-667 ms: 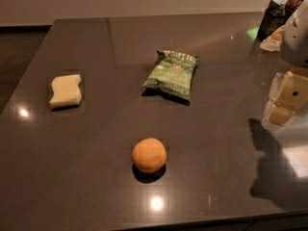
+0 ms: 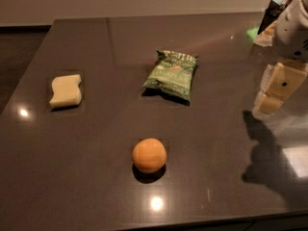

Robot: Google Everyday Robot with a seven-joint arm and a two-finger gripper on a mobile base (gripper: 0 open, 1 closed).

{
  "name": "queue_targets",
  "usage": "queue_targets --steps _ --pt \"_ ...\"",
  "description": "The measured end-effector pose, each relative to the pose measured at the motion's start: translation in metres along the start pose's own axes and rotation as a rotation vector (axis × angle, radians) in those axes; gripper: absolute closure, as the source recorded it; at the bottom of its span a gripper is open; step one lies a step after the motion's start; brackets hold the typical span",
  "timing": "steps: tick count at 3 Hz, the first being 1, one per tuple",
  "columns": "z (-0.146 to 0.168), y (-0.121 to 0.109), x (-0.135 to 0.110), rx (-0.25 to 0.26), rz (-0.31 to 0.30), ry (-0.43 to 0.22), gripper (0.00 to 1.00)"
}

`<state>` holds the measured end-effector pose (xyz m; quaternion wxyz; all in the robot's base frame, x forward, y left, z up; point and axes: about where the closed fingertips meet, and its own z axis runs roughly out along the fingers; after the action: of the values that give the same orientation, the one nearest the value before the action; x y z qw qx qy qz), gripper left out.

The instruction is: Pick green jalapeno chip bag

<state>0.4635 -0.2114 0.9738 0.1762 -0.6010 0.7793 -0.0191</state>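
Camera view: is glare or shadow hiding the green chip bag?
Camera view: no; the green jalapeno chip bag is evenly lit; a glare spot sits on the table near the orange; the gripper, at right, shadows only bare table.

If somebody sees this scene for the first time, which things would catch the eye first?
The green jalapeno chip bag lies near the middle of the dark table. An orange sits nearer the camera, a pale sponge at the left. The pale end effector hangs at the right edge.
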Motion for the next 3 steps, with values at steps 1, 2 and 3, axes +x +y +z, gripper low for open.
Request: queue_targets --steps 1,2,3 --pt "0.021 -0.033 -0.011 0.002 0.048 -0.044 0.00" --pt "0.043 -0.067 -0.025 0.006 0.165 -0.104 0.00" --pt "0.068 -0.085 -0.053 0.017 0.225 -0.118 0.00"
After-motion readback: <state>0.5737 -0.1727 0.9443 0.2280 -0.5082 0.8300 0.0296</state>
